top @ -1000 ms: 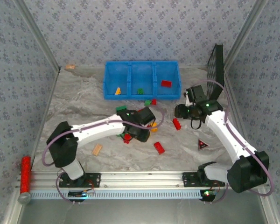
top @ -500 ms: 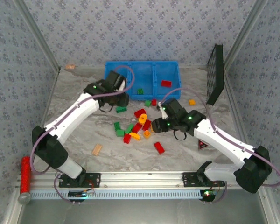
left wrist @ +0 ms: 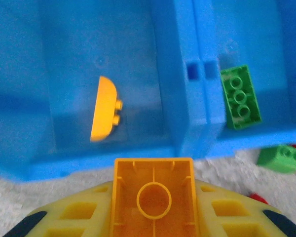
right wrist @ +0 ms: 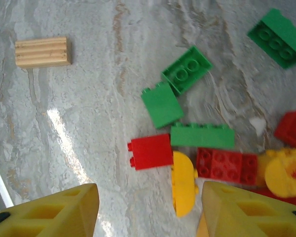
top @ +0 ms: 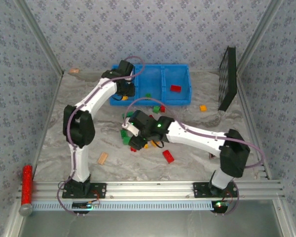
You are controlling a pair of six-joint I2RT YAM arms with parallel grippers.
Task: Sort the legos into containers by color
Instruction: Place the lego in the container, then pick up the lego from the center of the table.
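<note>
My left gripper point(top: 124, 89) hangs at the near edge of the blue bin's point(top: 163, 66) left container and is shut on an orange-yellow lego point(left wrist: 153, 197), hollow underside facing the camera. An orange curved lego point(left wrist: 104, 108) lies in the left container and a green lego point(left wrist: 240, 97) in the middle one. A red lego point(top: 175, 88) lies in the right one. My right gripper point(right wrist: 148, 212) is open above the pile on the table, over a red lego point(right wrist: 150, 151) and a yellow curved lego point(right wrist: 183, 190). Green legos point(right wrist: 202, 136) lie just beyond.
A tan wooden block point(top: 102, 158) lies left of the pile. A single red lego point(top: 168, 156) and an orange one point(top: 203, 107) lie apart on the marble table. The black grid panel point(top: 229, 79) leans at the right wall, and the red glittery cylinder point(top: 26, 187) lies front left.
My left arm carried the orange-yellow lego from the pile to the bin's left container. My right arm swung left from the table's right side to over the pile, jaws widening.
</note>
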